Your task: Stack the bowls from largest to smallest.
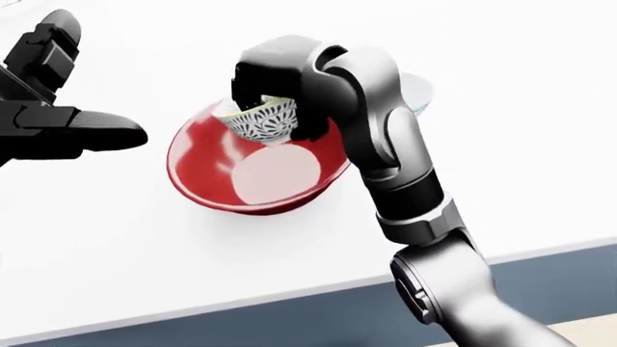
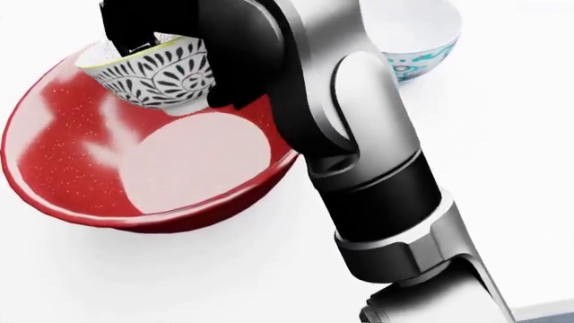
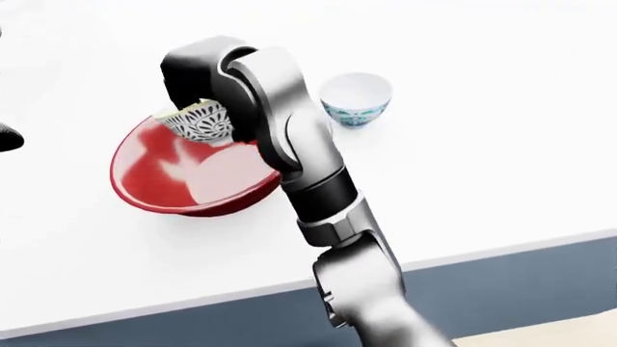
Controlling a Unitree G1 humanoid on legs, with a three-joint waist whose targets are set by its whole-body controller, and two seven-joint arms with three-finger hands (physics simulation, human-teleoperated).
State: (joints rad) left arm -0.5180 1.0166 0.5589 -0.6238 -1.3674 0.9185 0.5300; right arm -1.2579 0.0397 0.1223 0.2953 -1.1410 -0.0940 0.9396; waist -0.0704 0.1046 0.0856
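A large red bowl sits on the white counter. My right hand is shut on a small black-and-white patterned bowl. It holds the bowl slightly tilted, low over the upper part of the red bowl's inside. I cannot tell whether the two bowls touch. A white bowl with a teal pattern stands on the counter to the right of the red bowl, partly hidden behind my right arm in the left-eye view. My left hand is open and empty, to the left of the red bowl.
The counter's edge runs along the bottom of the eye views, with dark blue below it. My right forearm crosses the red bowl's right side.
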